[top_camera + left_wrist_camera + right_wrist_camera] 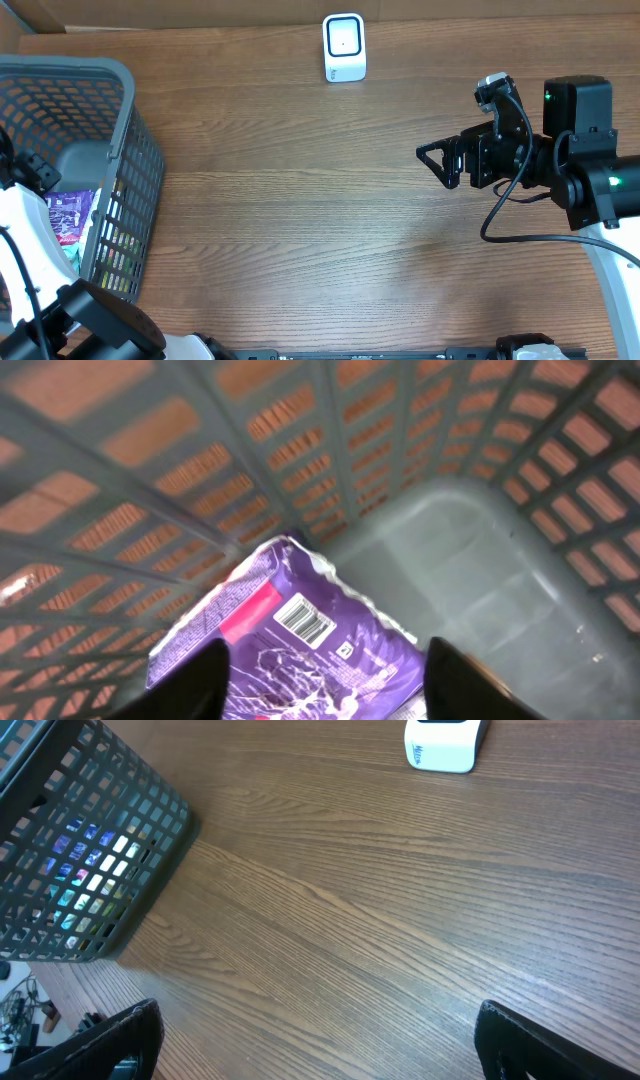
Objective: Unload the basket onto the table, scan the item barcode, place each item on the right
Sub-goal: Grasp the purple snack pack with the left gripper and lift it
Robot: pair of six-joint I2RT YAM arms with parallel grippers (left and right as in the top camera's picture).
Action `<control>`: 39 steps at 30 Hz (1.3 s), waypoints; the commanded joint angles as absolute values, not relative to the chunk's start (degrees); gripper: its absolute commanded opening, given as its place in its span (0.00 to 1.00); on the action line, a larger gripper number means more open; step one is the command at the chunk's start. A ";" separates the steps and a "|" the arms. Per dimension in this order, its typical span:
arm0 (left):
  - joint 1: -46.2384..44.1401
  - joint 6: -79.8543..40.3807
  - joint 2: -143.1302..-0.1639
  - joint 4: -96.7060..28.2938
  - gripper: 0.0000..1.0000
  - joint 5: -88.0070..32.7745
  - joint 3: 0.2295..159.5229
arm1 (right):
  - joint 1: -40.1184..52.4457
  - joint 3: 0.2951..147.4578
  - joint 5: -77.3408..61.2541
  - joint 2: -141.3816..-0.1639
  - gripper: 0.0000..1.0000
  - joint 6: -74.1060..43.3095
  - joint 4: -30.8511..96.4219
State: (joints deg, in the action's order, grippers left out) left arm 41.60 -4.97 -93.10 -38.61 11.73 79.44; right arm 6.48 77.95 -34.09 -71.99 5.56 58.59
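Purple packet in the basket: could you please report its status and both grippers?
Left gripper in grey basket, jaws open astride purple packet, barcode showing. Right gripper open over table. Basket wall between packet and white scanner.

Bare wooden table (300, 230) lies open from the grey mesh basket (145, 170) at the left across to the right gripper (432, 162). A white barcode scanner (344, 47) stands alone at the far edge. Tall lattice walls hem the purple packet (290, 650) inside the basket.
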 commanded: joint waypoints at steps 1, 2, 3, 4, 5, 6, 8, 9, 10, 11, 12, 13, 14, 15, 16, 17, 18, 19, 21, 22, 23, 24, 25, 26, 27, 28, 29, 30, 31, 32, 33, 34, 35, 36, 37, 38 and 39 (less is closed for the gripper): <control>41.04 -2.37 -95.39 -38.98 0.69 8.14 77.71 | 6.74 79.09 -33.91 -72.20 1.00 5.41 58.43; 41.04 -3.20 -96.09 -39.07 0.74 7.07 77.60 | 6.74 79.09 -33.91 -72.20 1.00 5.41 58.46; 41.01 -4.43 -96.62 -39.22 0.82 6.48 77.58 | 6.74 79.09 -33.91 -72.20 1.00 5.41 58.46; 40.93 -5.65 -97.32 -39.33 0.89 6.37 77.58 | 6.74 79.09 -33.87 -72.20 1.00 5.41 58.46; 40.88 -6.76 -97.93 -39.62 0.94 6.42 77.58 | 6.74 79.09 -33.87 -72.20 1.00 5.41 58.46; 40.84 -8.05 -98.54 -40.03 1.00 6.61 77.58 | 6.74 79.09 -33.71 -72.20 1.00 5.41 58.46; 40.86 -11.18 -99.94 -40.60 1.00 6.76 77.58 | 6.74 79.09 -33.50 -72.20 1.00 5.41 58.46; 40.86 -13.26 -100.60 -41.04 1.00 7.05 77.58 | 6.74 79.09 -33.50 -72.27 1.00 5.41 58.46; 40.86 -15.94 -101.36 -41.78 1.00 7.73 77.58 | 6.74 79.09 -33.50 -72.34 1.00 5.41 58.43; 40.86 -19.07 -102.24 -42.63 1.00 8.58 77.58 | 6.74 79.09 -33.50 -72.51 1.00 5.41 58.43; 40.84 -21.63 -103.04 -43.44 1.00 9.28 77.58 | 6.74 79.09 -33.52 -72.73 1.00 5.41 58.43; 40.86 -24.82 -104.14 -44.58 1.00 9.87 77.58 | 6.74 79.09 -33.52 -72.97 1.00 5.41 58.43; 40.86 -27.24 -105.01 -45.30 1.00 10.48 77.58 | 6.74 79.09 -33.52 -73.25 1.00 5.41 58.43; 40.86 -29.76 -105.84 -46.04 1.00 11.33 77.58 | 6.74 79.09 -33.52 -73.52 1.00 5.39 58.46; 40.84 -32.32 -106.85 -46.57 1.00 12.56 77.58 | 6.74 79.09 -33.52 -73.82 1.00 5.39 58.48; 40.84 -34.02 -107.79 -46.72 1.00 13.17 77.58 | 6.74 79.09 -33.54 -74.17 1.00 5.39 58.61; 40.84 -35.07 -108.60 -46.70 0.99 13.76 77.58 | 6.74 79.09 -33.54 -74.50 1.00 5.39 58.70; 40.84 -35.88 -109.32 -46.68 0.99 14.26 77.58 | 6.74 79.09 -33.54 -74.81 1.00 5.39 58.85; 40.84 -37.06 -110.87 -46.04 1.00 15.51 77.58 | 6.74 79.09 -33.54 -75.48 1.00 5.39 59.27; 40.84 -37.15 -111.46 -45.82 1.00 15.88 77.58 | 6.74 79.09 -33.54 -75.79 1.00 5.39 59.42; 40.84 -37.30 -112.16 -45.43 1.00 16.10 77.58 | 6.74 79.09 -33.54 -76.05 1.00 5.39 59.59; 40.84 -37.26 -112.75 -45.15 1.00 16.10 77.58 | 6.74 79.09 -33.54 -76.34 1.00 5.39 59.75; 40.84 -37.23 -113.16 -45.10 0.90 16.14 77.58 | 6.74 79.09 -33.54 -76.51 1.00 5.39 59.75; 40.84 -37.23 -113.49 -45.12 0.66 16.14 77.58 | 6.74 79.09 -33.54 -76.64 1.00 5.39 59.70; 40.84 -37.23 -113.65 -45.08 0.45 16.14 77.58 | 6.74 79.09 -33.52 -76.64 1.00 5.39 59.66; 40.86 -37.15 -113.69 -45.10 0.22 16.23 77.58 | 6.74 79.09 -33.54 -76.64 1.00 5.39 59.57; 40.86 -37.06 -113.67 -45.12 0.04 16.29 77.62 | 6.74 79.09 -33.54 -76.64 1.00 5.39 59.48; 40.86 -37.04 -113.49 -45.17 0.04 16.29 77.71 | 6.74 79.09 -33.52 -76.64 1.00 5.39 59.42; 40.86 -36.77 -113.40 -45.32 0.04 16.27 77.89 | 6.74 79.09 -33.52 -76.64 1.00 5.39 59.42; 40.86 -35.99 -113.16 -45.91 0.04 16.03 78.28 | 6.74 79.09 -33.52 -76.64 1.00 5.39 59.42; 40.84 -35.68 -112.90 -46.68 0.04 16.05 78.83 | 6.74 79.09 -33.52 -76.64 1.00 5.39 59.44; 40.82 -35.14 -112.57 -47.51 0.04 16.03 79.42 | 6.74 79.09 -33.54 -76.64 1.00 5.39 59.44; 40.69 -34.50 -112.16 -48.77 0.04 16.05 80.40 | 6.74 79.09 -33.52 -76.64 1.00 5.39 59.42; 40.56 -34.15 -111.61 -50.17 0.04 16.05 81.58 | 6.74 79.09 -33.54 -76.64 1.00 5.39 59.40; 40.45 -33.71 -111.07 -51.42 0.04 16.08 82.74 | 6.74 79.09 -33.52 -76.64 1.00 5.39 59.35; 40.29 -32.97 -110.34 -52.82 0.05 16.08 84.29 | 6.74 79.09 -33.54 -76.64 1.00 5.39 59.29; 40.12 -32.56 -109.60 -54.17 0.04 16.05 85.76 | 6.74 79.09 -33.52 -76.64 1.00 5.39 59.27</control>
State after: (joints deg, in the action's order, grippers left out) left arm 40.32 -33.95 -110.67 -52.05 15.94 82.28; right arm 6.48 77.97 -33.65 -76.84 5.56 59.59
